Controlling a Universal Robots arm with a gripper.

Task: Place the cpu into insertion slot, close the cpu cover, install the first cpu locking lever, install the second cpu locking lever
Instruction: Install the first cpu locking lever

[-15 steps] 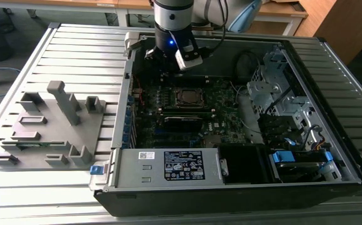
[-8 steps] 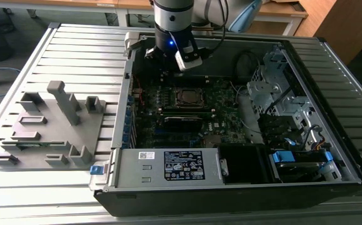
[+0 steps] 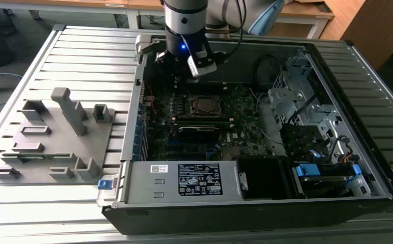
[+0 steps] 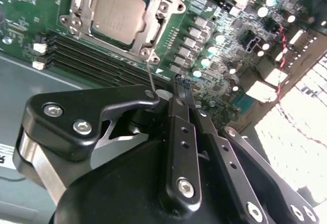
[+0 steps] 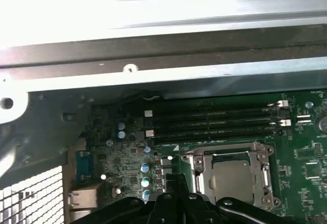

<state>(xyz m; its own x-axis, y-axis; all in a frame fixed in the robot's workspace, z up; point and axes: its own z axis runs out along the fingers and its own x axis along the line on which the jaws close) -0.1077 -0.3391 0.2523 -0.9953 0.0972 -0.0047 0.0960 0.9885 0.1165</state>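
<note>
1. Cpu (image 4: 120, 12) lies flat in the socket (image 3: 203, 105), just above the middle of the exterior view. The metal cover (image 4: 84, 15) looks to be down around it.
2. Claw (image 4: 180, 82) hangs over the board at the upper middle of that view, jaws pinched narrow, gripping nothing I can see.
3. One thin lever (image 4: 149, 76) stands up at the socket's corner, just beside the fingertips.
4. Risk: the lever looks slim and springy. Closed tips could slip off it, or scrape the small round capacitors (image 4: 205, 62) nearby.
</note>
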